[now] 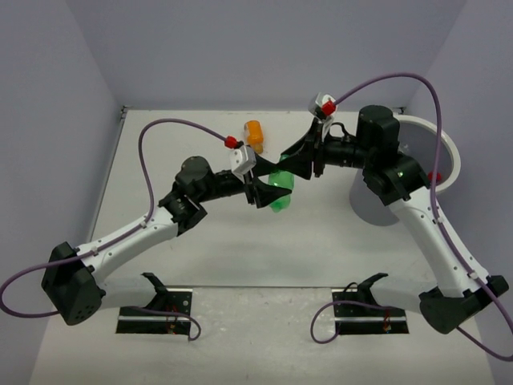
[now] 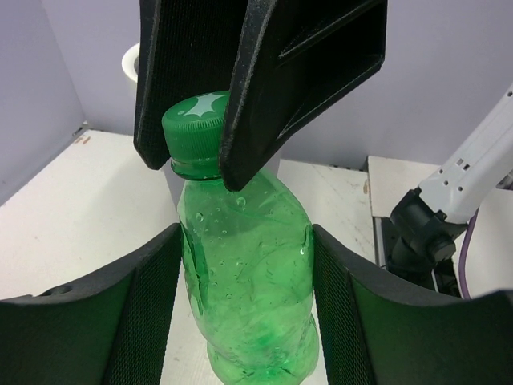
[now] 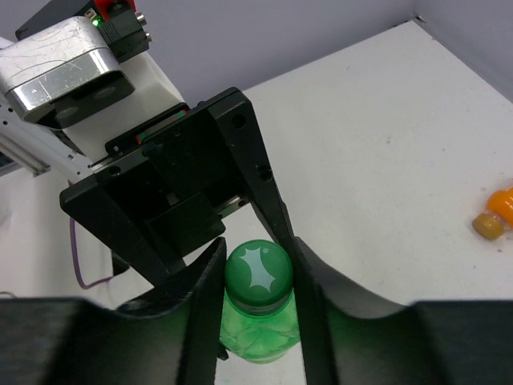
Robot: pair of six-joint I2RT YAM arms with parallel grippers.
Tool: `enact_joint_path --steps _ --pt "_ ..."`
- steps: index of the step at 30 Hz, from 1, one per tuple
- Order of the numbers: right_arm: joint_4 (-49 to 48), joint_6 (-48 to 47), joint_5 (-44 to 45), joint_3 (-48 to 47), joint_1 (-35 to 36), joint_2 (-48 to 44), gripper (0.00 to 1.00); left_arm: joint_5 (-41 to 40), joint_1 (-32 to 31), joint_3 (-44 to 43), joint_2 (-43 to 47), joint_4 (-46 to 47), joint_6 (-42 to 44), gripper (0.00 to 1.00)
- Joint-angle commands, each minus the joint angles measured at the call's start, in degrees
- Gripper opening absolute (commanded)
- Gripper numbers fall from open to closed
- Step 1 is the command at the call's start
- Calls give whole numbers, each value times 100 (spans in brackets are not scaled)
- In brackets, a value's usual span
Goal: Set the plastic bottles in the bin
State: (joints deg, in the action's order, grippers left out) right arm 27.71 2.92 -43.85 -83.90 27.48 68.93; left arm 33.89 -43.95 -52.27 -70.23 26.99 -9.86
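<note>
Centre of the overhead frame, and the green bottle sat right between both arms! The left gripper was clenched on its body, pads pressed to either side. The right gripper was clamped around the green cap, reaching in from the upper right. An orange bottle lay on the table just above them, and the bin stood at the right edge, well apart from the green one

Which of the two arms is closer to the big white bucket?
Right. The right arm rises directly beside the bin, overlapping its rim in the top view. The left arm is across the table, with the left gripper on the green bottle mid-table.
</note>
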Motion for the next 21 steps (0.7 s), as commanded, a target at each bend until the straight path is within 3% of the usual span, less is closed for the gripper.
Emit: enact_joint_path --steps 1,4,7,8,9,10,13,21 --pt "-3 3 -75 -156 38 22 22 -77 -72 -262 77 180 46 0" --pt "-82 7 92 -22 38 -145 0 -226 -113 -257 145 155 16 0" --pt "-223 21 220 143 38 -352 0 -253 -124 -256 195 150 -78 11" --pt "-295 57 296 198 37 -407 0 -266 -131 -246 206 156 -89 26" --pt "-386 102 414 266 32 -481 0 -311 -131 -229 228 144 -112 77" --pt "-462 138 555 321 32 -558 0 -371 -131 -231 244 63 -103 99" --pt "-609 190 1112 436 38 -688 0 -674 -131 -273 271 -255 -76 100" --pt "-1212 507 4536 977 29 -1222 0 -2082 -131 -122 459 -1130 -108 100"
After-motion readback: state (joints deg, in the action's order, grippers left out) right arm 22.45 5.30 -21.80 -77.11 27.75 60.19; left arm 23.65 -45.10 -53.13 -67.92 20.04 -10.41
